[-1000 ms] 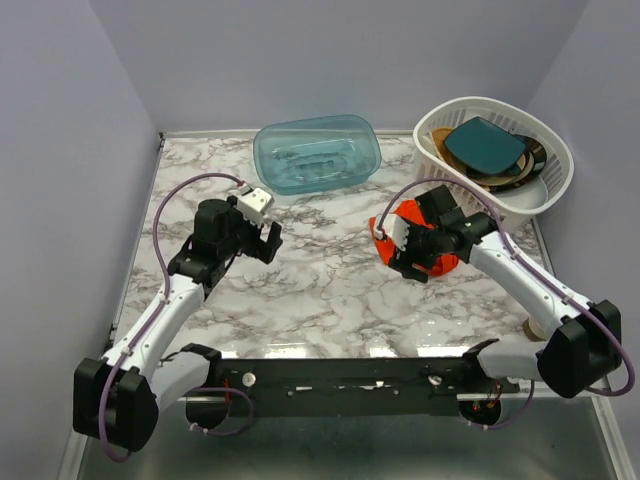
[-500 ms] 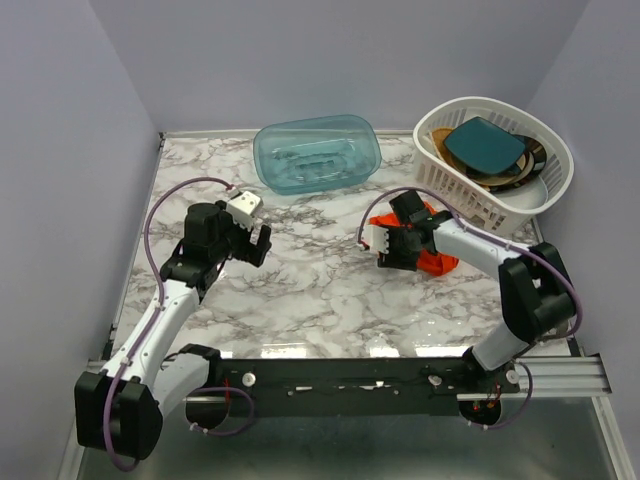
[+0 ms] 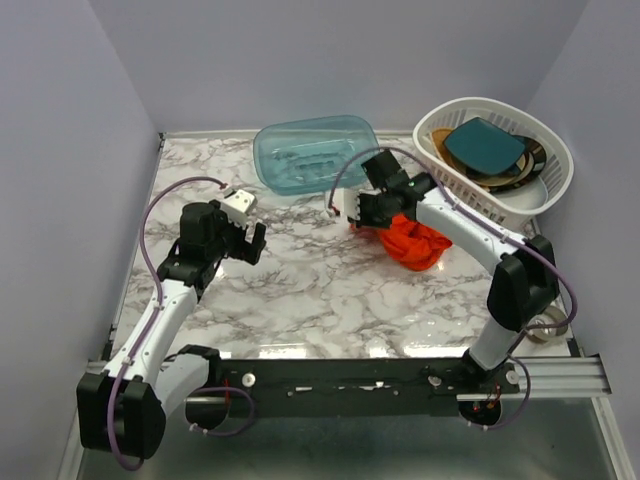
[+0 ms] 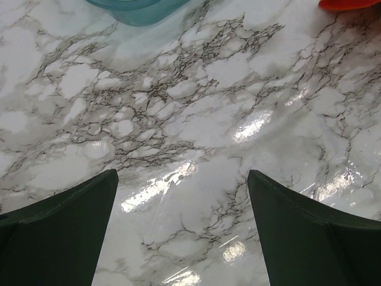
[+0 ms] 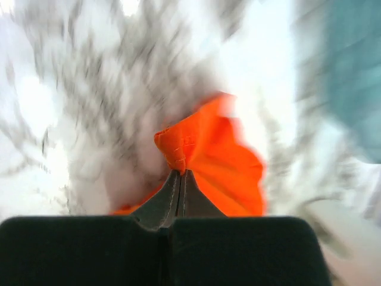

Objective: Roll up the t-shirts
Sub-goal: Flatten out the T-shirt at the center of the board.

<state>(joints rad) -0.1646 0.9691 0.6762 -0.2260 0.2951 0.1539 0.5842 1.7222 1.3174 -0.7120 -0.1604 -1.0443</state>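
An orange-red t-shirt (image 3: 412,240) lies bunched on the marble table right of centre, in front of the white basket. My right gripper (image 3: 365,215) is shut on a hemmed edge of the t-shirt (image 5: 208,158) and holds that edge pulled out toward the teal tub; the right wrist view is blurred by motion. My left gripper (image 3: 245,238) stands wide open over bare marble at the left, its dark fingers (image 4: 59,232) far apart with nothing between them. A sliver of the t-shirt (image 4: 351,4) shows at the top right of the left wrist view.
A translucent teal tub (image 3: 317,152) stands at the back centre. A white laundry basket (image 3: 545,190) with dishes sits at the back right. Walls close the table on the left, back and right.
My right gripper closed on the t-shirt's edge and swung left and back toward the tub, pulling that edge out from the bunched fabric. The left gripper drifted slightly left, still open.
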